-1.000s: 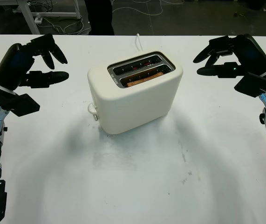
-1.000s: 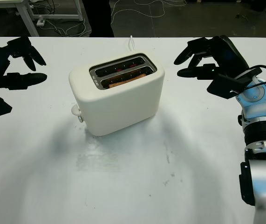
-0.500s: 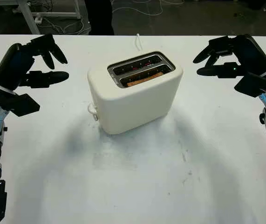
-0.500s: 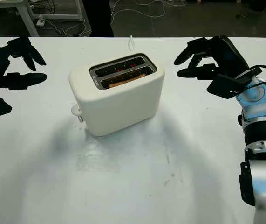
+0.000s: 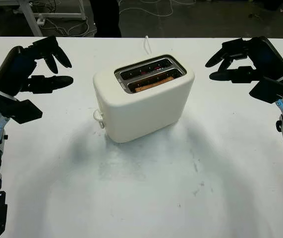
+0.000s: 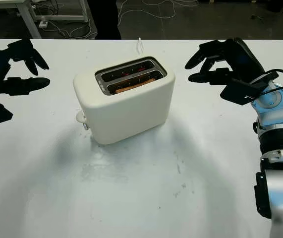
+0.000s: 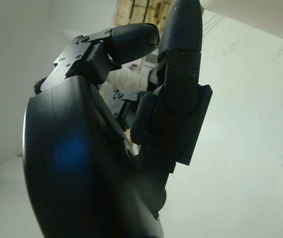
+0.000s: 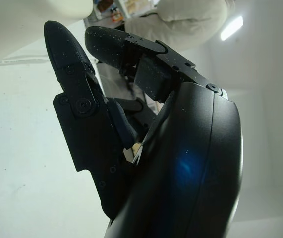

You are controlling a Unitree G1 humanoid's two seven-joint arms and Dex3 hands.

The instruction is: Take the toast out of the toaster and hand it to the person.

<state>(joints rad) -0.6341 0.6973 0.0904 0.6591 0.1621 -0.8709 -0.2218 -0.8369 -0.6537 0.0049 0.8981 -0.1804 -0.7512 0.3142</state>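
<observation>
nothing has moved in the last second: the toast (image 5: 153, 84) still sits in the toaster (image 5: 142, 97) mid-worktop, left hand (image 5: 29, 69) and right hand (image 5: 243, 60) open, empty, unreaching.

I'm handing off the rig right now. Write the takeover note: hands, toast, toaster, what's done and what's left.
Left hand: open, holding nothing, above the table left of the toaster.
Right hand: open, holding nothing, above the table right of the toaster.
Toaster: upright mid-table; toast sits in the nearer slot, its top edge showing.
Person: standing at the table's far edge.
Done: nothing yet.
Left: grasp the toast, lift it out, hand it to the person.
</observation>
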